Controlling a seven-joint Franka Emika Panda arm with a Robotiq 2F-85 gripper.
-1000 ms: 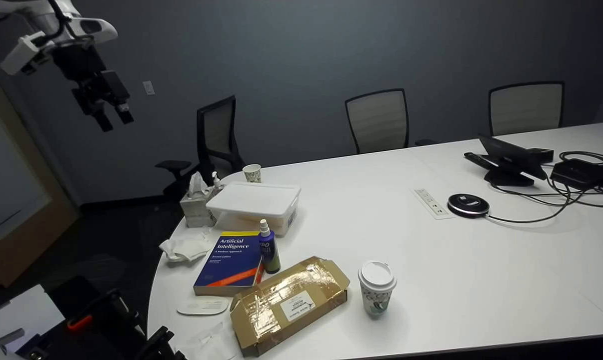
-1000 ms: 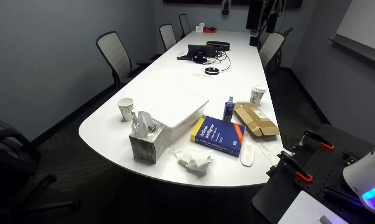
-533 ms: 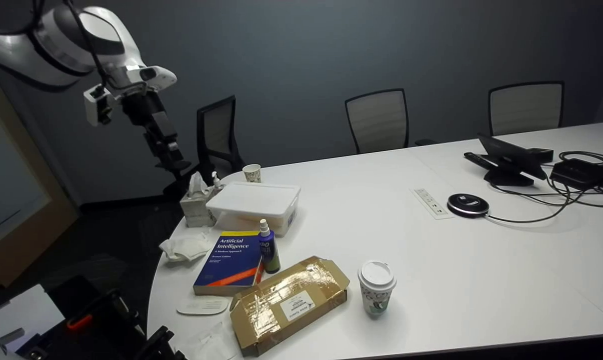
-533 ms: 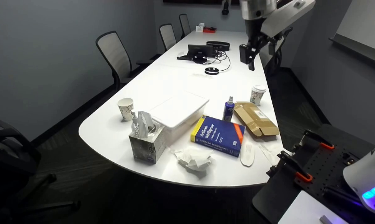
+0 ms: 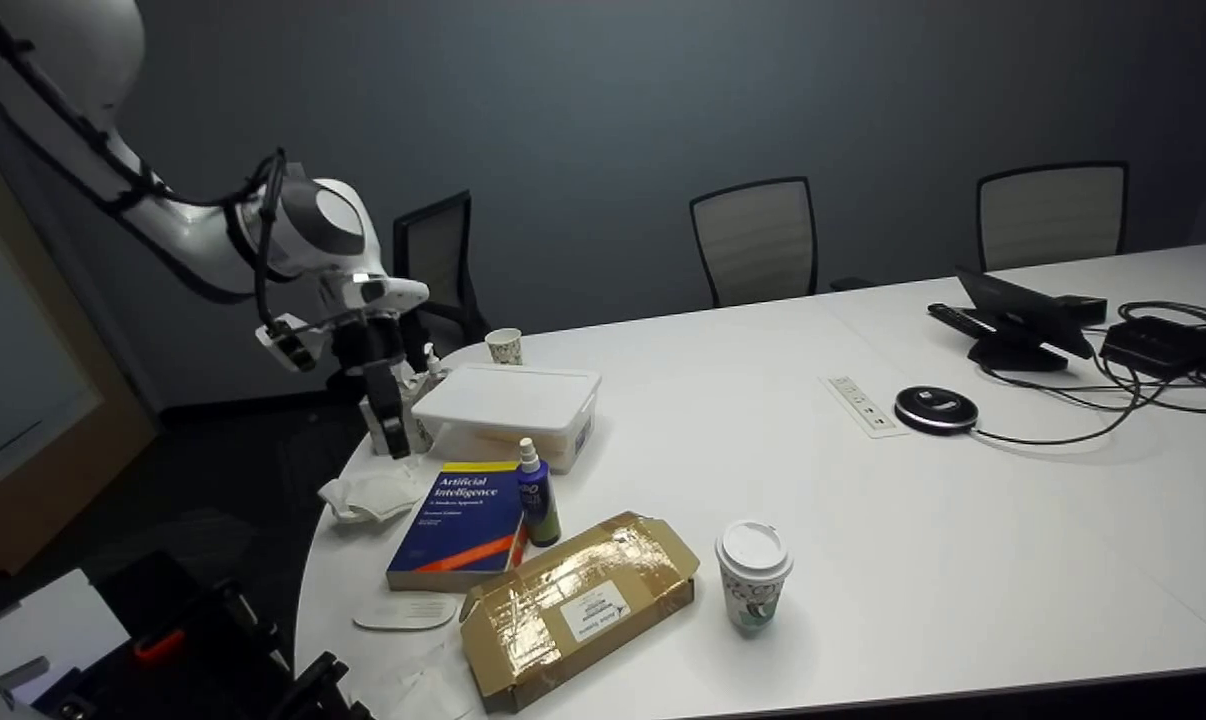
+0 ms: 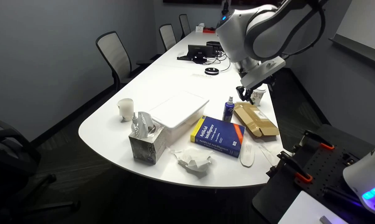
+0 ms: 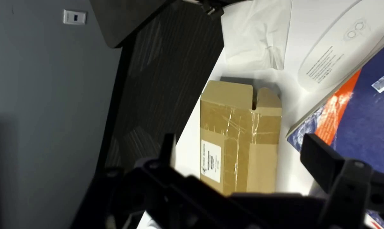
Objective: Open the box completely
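The box (image 5: 543, 590) is flat tan-brown cardboard with shiny tape and a pale label on top. It lies on the table with its top down flat and flaps angled out at its ends. It also shows in an exterior view (image 6: 252, 118) and in the wrist view (image 7: 235, 124), where its lower part is hidden by the gripper. My gripper (image 7: 239, 141) is open and empty, its fingers to either side of the box in that picture. In both exterior views the gripper (image 5: 396, 440) (image 6: 246, 97) is above the table, apart from the box.
A dark blue book (image 5: 458, 525) and a spray bottle (image 5: 538, 500) stand close beside the box. A lidded paper cup (image 5: 751, 580) is at its other end. A white lidded container (image 5: 508, 400), a tissue box (image 6: 148, 146) and crumpled tissue (image 6: 193, 158) are farther off.
The arm has swung in and come down: the gripper moved from high above the table to lower, nearer the box. The box and the other objects have not moved.
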